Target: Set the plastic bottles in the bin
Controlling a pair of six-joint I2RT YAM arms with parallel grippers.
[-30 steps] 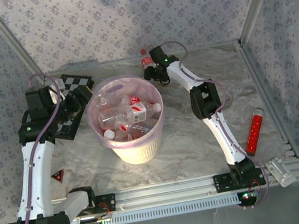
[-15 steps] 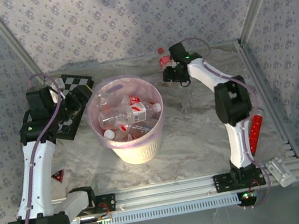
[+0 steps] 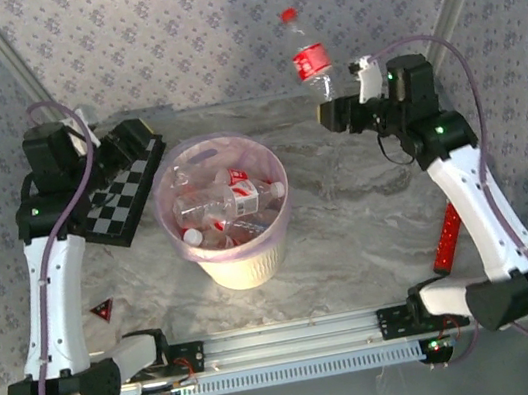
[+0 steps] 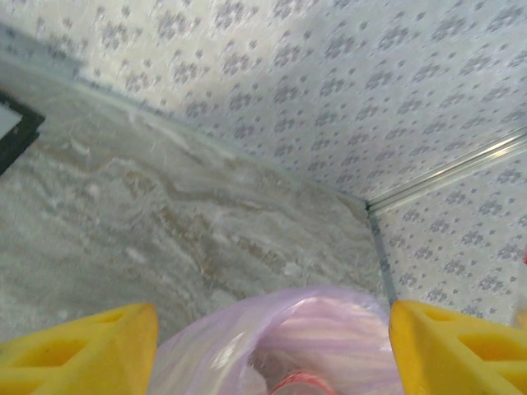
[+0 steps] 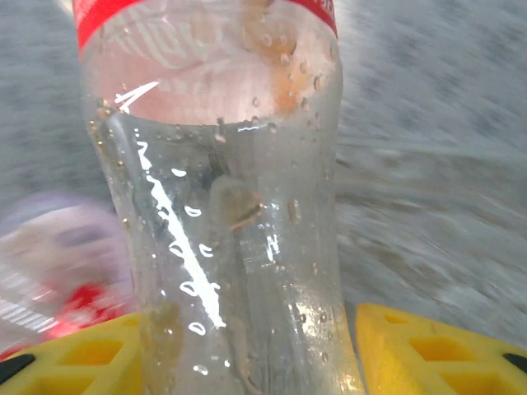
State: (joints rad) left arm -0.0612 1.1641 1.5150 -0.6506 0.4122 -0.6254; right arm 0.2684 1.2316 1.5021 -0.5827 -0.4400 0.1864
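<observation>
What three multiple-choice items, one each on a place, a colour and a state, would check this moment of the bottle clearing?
1. Where is the bottle in the right gripper?
A. held up in the air, right of the bin
B. inside the bin
C. lying on the table

2. What colour is that bottle's cap?
A. white
B. blue
C. red

3. How is the left gripper?
A. shut on a bottle
B. open and empty
C. shut on the bin's rim

Answers:
1 A: the top view shows it held up beside the bin, clear of the table.
2 C: the cap at its top is red.
3 B: its yellow fingers stand wide apart, gripping nothing.
</observation>
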